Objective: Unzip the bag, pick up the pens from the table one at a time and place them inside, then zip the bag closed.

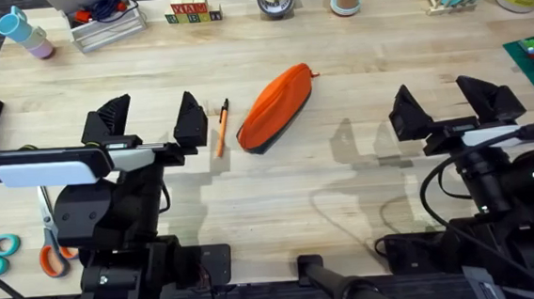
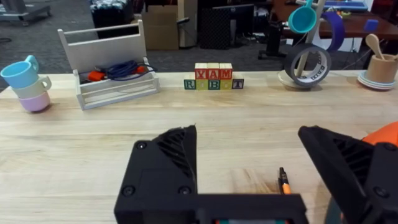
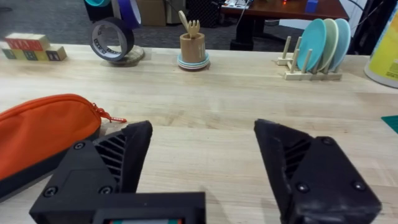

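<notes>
Both the left hand (image 1: 149,118) and right hand (image 1: 452,102) are held apart; the pen (image 1: 221,128) is laid beside the bag (image 1: 276,106) mid-bench (image 1: 355,58).

Pen (image 2: 283,182): lower length hidden behind left gripper (image 2: 249,180) body. Bag (image 3: 46,134): far end cut by frame edge beside right gripper (image 3: 202,168); zipper closed.

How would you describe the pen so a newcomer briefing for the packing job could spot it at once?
Start at the large light wooden tabletop and find the elongated orange fabric pouch with the dark underside near its middle. Just beside the pouch, on the left arm's side, lies a thin orange pen with a black end, not touching it. It is far slimmer than the pouch and, unlike the orange-handled scissors at the table's near left edge, has no loops.
</notes>
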Robot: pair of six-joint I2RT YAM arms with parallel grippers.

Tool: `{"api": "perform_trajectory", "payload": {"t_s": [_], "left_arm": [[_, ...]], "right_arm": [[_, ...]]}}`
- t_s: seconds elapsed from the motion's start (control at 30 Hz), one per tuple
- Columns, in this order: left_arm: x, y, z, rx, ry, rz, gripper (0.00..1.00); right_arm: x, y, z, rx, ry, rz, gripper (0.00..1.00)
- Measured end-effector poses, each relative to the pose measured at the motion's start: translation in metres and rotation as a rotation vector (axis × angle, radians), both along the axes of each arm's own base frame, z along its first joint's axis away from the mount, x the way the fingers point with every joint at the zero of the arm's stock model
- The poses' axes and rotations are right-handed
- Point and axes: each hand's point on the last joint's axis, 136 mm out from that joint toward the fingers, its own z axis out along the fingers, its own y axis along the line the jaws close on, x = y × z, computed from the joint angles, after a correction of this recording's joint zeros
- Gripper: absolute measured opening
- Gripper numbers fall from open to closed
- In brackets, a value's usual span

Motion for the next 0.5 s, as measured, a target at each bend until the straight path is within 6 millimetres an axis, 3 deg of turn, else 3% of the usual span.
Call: {"api": "perform_trajectory", "payload": {"t_s": [0.27,0.5], "left_arm": [[0.000,0.000,0.001,0.000,-0.005,0.000,0.993],[-0.001,0.000,0.022,0.000,-0.087,0.000,0.993]], "right_arm": [[0.000,0.000,-0.001,0.000,0.005,0.000,0.997],[0.000,0.001,0.005,0.000,-0.022,0.003,0.996]]}}
